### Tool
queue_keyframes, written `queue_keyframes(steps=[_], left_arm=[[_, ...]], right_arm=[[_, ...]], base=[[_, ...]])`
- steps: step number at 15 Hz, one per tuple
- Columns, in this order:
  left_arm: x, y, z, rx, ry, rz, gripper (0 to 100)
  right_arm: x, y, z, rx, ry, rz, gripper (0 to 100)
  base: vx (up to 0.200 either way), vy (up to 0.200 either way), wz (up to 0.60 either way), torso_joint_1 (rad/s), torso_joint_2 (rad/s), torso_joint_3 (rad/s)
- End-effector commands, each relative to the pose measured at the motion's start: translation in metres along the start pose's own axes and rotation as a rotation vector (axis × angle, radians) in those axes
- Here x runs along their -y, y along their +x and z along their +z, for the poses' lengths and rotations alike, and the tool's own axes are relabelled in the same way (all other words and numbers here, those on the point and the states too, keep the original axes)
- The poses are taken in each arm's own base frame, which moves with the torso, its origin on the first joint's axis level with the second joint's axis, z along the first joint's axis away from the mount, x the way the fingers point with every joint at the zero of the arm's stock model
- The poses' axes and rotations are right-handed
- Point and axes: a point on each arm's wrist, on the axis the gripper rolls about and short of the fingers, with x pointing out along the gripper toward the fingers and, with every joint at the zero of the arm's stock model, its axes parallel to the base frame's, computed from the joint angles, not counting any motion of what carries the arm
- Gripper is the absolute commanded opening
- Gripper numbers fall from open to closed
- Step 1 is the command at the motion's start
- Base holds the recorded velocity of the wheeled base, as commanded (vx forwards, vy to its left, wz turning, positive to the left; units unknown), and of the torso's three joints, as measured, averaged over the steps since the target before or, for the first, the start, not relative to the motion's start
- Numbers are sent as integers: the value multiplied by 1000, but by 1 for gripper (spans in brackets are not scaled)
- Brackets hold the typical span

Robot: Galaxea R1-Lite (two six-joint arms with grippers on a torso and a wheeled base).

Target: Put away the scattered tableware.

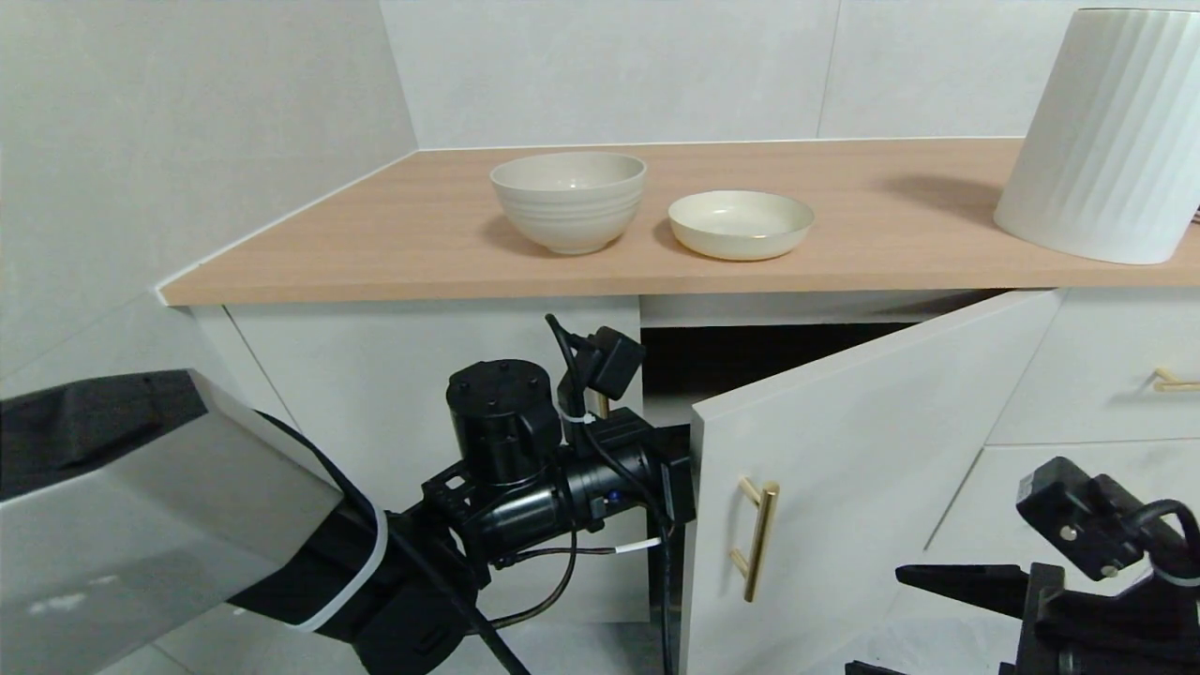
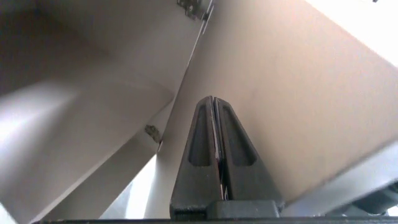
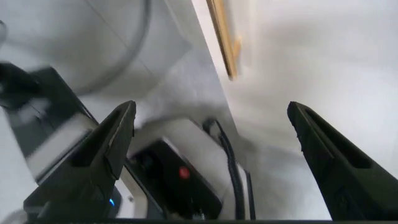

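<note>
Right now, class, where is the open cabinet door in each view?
Head view: cabinet door, centre-right, swung open.
Left wrist view: broad panel beside the shut left gripper.
Right wrist view: pale face beyond the open right gripper.
Shared landmark: gold handle, head and right wrist.

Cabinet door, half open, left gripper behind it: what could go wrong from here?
The shut left gripper holds nothing and only lies along the inner face of the cabinet door, so it may slip off. The bowl and shallow dish stand on the countertop above; a rising arm might knock them.
</note>
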Motion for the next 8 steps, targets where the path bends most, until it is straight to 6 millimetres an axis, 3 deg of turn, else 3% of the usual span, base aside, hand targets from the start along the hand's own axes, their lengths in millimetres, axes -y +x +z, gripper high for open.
queue_keyframes(steps=[1,3,8], left_arm=[[1,-2,-2,-9,-3,0,0],[3,-6,-5,-22,-7,1,0],[3,-2,-6,-26,-8,-4,0]], right_arm=[[-4,-11,8,64,-3,19,100],[-3,-8,6,47,12,17,100],[-3,-5,4,25,17,13,100]], base=[[0,0,0,0,0,0],[0,0,0,0,0,0],[-200,0,0,5,0,3]])
